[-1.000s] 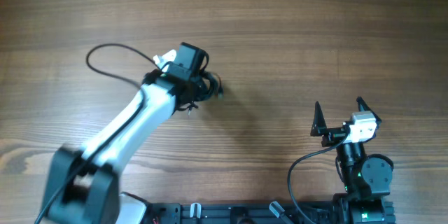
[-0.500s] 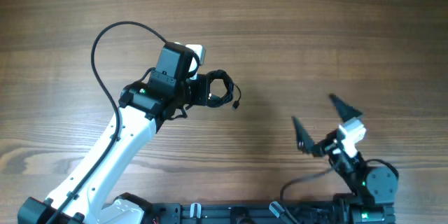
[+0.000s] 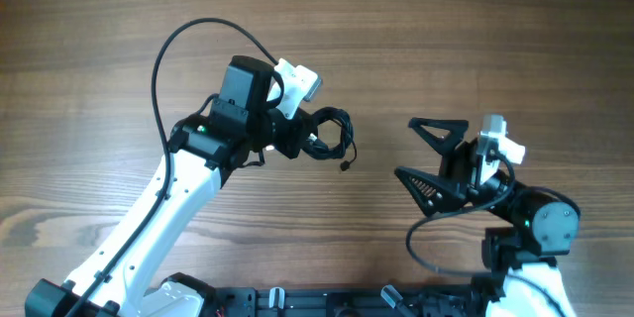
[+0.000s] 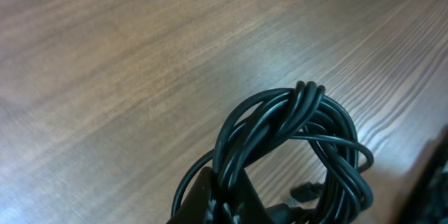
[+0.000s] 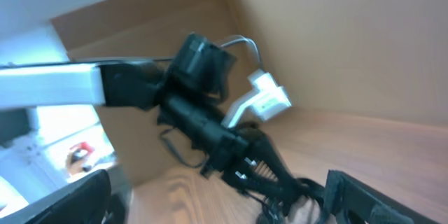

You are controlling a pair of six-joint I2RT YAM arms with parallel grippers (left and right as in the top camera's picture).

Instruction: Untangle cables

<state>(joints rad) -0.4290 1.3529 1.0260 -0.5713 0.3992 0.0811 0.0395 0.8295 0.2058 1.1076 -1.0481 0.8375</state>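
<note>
Over the wood-grain table (image 3: 475, 40): your left gripper (image 3: 297, 142), jaws clenched on glossy coiled black cables (image 3: 334, 131); right gripper (image 3: 405, 148), jaws splayed.

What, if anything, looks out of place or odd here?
Only the cables: they form a tight, knotted bundle held in the left gripper, with one plug end sticking out loose. Nothing looks spilled or damaged.
</note>
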